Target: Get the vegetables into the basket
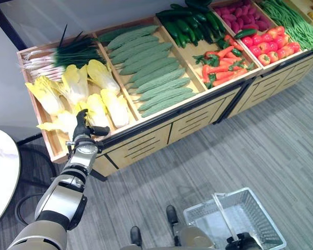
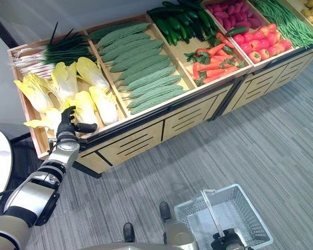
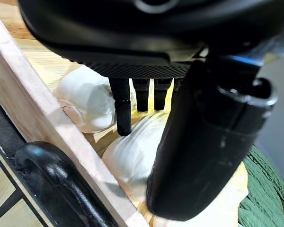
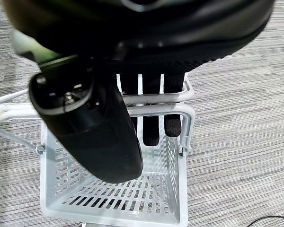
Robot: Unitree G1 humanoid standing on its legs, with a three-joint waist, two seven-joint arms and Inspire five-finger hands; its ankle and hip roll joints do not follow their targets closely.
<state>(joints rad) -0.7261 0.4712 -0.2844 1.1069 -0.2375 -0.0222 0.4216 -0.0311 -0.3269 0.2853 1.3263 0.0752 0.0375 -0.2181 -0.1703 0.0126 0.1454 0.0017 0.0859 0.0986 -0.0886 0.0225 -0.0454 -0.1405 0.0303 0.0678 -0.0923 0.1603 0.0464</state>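
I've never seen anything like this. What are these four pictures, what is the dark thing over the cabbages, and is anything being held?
Two pictures look down from the robot's head; two come from cameras on its wrists. The dark thing is the left robot hand, fingers straight, reaching over the pale cabbages in a wooden display stand and gripping nothing yet. The stand also holds bumpy green gourds, carrots and apples. The right robot hand has its fingers hooked around the handle of a white basket, which looks empty.
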